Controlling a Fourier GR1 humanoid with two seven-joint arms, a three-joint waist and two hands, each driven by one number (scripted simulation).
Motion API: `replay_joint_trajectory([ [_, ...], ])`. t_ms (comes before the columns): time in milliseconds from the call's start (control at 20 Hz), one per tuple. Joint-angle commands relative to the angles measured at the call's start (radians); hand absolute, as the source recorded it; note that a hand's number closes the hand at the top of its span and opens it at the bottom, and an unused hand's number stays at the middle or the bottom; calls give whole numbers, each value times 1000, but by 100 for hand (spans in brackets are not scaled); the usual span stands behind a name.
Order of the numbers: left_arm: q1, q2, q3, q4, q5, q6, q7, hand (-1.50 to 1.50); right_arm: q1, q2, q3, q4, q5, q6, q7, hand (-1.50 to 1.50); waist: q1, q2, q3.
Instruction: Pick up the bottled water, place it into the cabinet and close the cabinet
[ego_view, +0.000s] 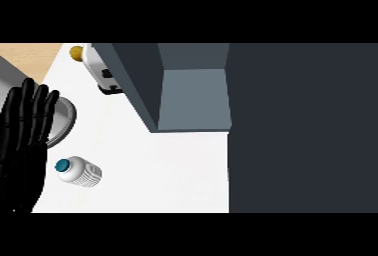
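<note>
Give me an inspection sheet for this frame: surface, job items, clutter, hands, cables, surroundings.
Surface: white counter top, bare around the bottle.
Job's things: white ribbed water bottle with teal cap near the lower left, untouched; dark grey cabinet open, its grey interior visible, its door swung out at right.
Clutter: white appliance and a yellow round object at top left; round grey metal rim behind the hand.
Hands: left black robot hand open at the left edge, fingers up, resting; right not in view.
Cables: nothing seen.
Surroundings: tan wooden surface at top left.
</note>
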Motion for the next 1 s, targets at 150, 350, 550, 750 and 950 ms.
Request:
replay_joint_trajectory([
  [150, 161, 44, 149, -122, 112, -37, 9, -150, 143, 5, 31, -140, 30, 12, -3, -150, 16, 12, -9],
  [350, 219, 0, 225, -90, 346, -45, 131, -150, 184, -5, 145, -159, -48, 112, 47, -150, 30, 9, -9],
  [550, 326, 20, 280, -242, 436, -58, 211, -150, 197, -2, 219, -292, -19, 89, 190, -150, 25, 12, -9],
  [750, 373, -2, 327, -256, 480, -97, 197, -150, 234, -14, 224, -370, -39, 107, 232, -150, 17, 14, -9],
  [950, 405, -15, 359, -281, 495, -116, 242, -150, 191, -5, 237, -404, -34, 89, 305, -150, 18, 15, -9],
])
